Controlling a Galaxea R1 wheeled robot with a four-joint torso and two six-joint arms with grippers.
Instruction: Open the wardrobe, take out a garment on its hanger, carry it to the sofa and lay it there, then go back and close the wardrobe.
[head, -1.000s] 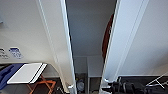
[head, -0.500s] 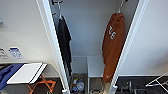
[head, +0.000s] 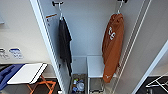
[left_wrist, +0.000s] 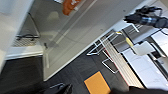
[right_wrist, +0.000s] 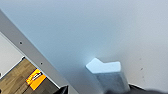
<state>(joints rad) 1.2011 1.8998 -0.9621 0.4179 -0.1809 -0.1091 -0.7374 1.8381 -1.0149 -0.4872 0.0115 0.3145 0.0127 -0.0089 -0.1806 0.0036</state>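
I am seeing the garment (head: 113, 47) hanging on its hanger (head: 119, 9) at the right inside the wardrobe (head: 87, 30), whose doors are standing open. A dark shirt (head: 65, 45) is hanging at the left, with a basket (head: 77, 85) below. Both claws are open.

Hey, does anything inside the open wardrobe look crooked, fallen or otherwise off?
Nothing stands out. The orange garment and the dark shirt both hang straight inside the wardrobe, and the basket of items sits on its floor.
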